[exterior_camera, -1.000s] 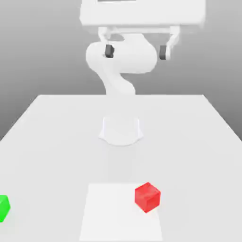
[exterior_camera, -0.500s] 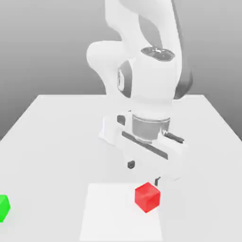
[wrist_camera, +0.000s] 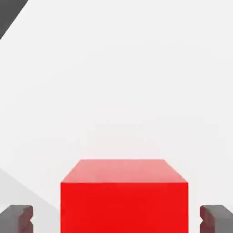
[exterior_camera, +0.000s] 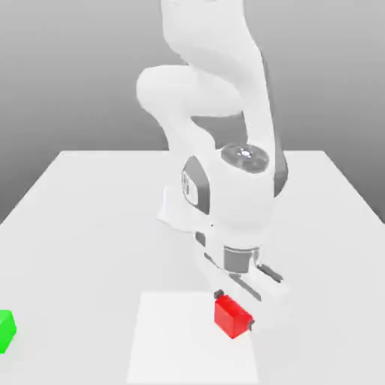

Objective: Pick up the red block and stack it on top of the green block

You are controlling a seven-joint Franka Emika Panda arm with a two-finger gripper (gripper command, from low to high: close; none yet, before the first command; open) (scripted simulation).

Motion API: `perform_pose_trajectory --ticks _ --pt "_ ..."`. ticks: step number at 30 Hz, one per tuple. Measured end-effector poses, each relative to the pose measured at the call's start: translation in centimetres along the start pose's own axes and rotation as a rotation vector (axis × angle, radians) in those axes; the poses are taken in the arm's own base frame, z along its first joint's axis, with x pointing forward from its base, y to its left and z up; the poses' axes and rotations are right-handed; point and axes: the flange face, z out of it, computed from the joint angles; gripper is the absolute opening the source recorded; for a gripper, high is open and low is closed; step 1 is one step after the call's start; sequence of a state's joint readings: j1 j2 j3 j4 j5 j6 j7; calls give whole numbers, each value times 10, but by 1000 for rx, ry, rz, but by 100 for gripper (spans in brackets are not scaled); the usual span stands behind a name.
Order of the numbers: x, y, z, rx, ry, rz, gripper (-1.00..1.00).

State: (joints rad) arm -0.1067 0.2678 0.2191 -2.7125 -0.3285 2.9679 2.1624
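Observation:
The red block (exterior_camera: 230, 316) lies on the table near the front, toward the exterior view's right. My gripper (exterior_camera: 234, 309) has come straight down over it, and its dark fingertips (exterior_camera: 219, 293) straddle the cube on opposite sides. In the hand view the red block (wrist_camera: 124, 200) sits between the two grey pads (wrist_camera: 18, 218), with a narrow strip of table showing on each side, so the jaws are open around it. The green block (exterior_camera: 4, 331) rests far off at the exterior view's left edge, partly cut by the picture's border.
The white table (exterior_camera: 90, 210) carries a slightly brighter square patch (exterior_camera: 173, 353) under the red block. The arm's base (exterior_camera: 174, 214) stands at the table's middle, behind the gripper. Bare tabletop lies between the two blocks.
The arm has swung down from high above the table to the red block. The fingers, wide apart before, are still wide apart, now on either side of the cube. Neither block has moved.

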Motion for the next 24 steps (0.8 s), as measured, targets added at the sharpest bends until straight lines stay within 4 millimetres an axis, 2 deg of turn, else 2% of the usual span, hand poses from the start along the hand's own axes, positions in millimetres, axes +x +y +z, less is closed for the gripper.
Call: perform_pose_trajectory --ticks 5,11,17,18,19,24 --pt "0 0 0 1 -1 0 -100" --pt "-2 -5 -33 9 -8 4 -100" --pt "-1 -1 -60 3 -1 -2 -100" --pt "9 -8 -64 2 -2 29 -100" --pt "29 -21 -68 2 -6 86 -100" --pt "150 -86 -85 7 -26 392 -100"
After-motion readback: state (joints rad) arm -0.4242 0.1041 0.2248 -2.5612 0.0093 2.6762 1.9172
